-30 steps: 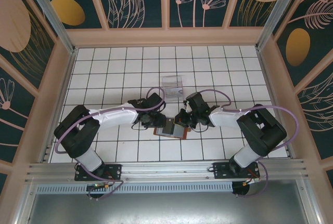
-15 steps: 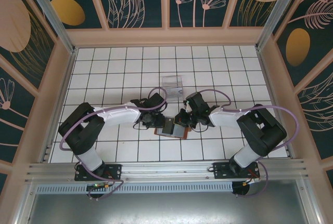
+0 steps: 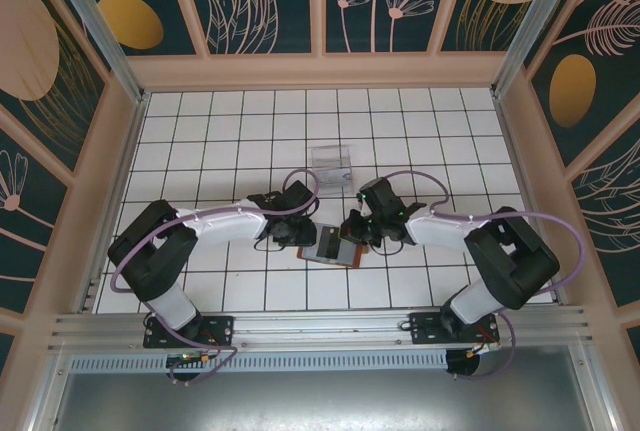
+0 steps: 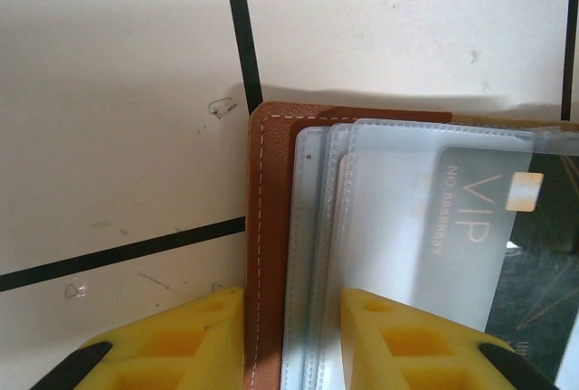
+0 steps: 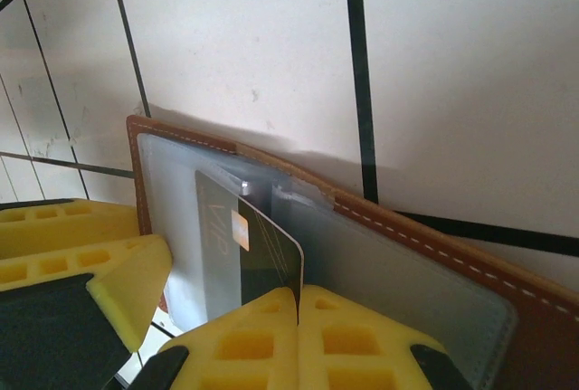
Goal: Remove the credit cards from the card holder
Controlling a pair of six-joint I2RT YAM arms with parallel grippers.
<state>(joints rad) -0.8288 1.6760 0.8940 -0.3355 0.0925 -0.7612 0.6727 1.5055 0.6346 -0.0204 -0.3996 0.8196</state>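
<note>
Legible text: "VIP" in pale capitals on the VIP card (image 4: 475,227). Beside it is "NO" and a row of digits too fine to read. A gold chip (image 4: 523,189) sits near one corner.

VIP card: dark, with thin gold lines toward one end, and looking grey only where the translucent sleeve covers it. One end sits in the sleeve stack and the other is raised toward the right gripper (image 5: 298,309).

Card holder (image 3: 330,247): brown leather with pale stitching round a rounded corner. It lies open and flat on the white-tiled desk (image 3: 230,141) between the two grippers, on the near side of the clear acrylic stand (image 3: 332,163) and apart from it. Inside are translucent grey-blue sleeves (image 4: 317,254), stacked with staggered edges.

Left gripper (image 4: 291,309): jaws part-way apart, straddling the holder's stitched edge. One yellow fingertip (image 4: 181,340) is just beside the leather on the desk side, and the other is over the sleeves. Clamped or only resting: cannot tell.

Right gripper: clenched, yellow pads meeting. The lower corner of the VIP card runs into the seam between them, so the card is pinched there
</note>
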